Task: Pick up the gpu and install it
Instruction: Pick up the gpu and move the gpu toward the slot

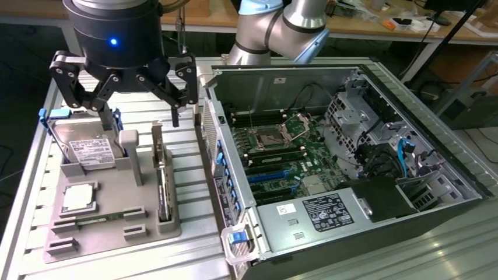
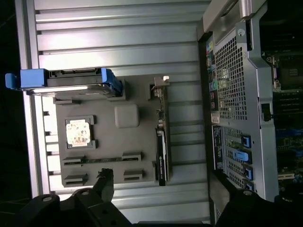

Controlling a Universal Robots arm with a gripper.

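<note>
A ribbed metal table holds a gray tray and an open computer case. The gripper hangs over the tray with its fingers wide apart and nothing between them. Just below it, the gpu stands on its edge in a tray slot, near the case.

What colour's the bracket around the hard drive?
Blue. The bracket shows best in the wrist view.
</note>
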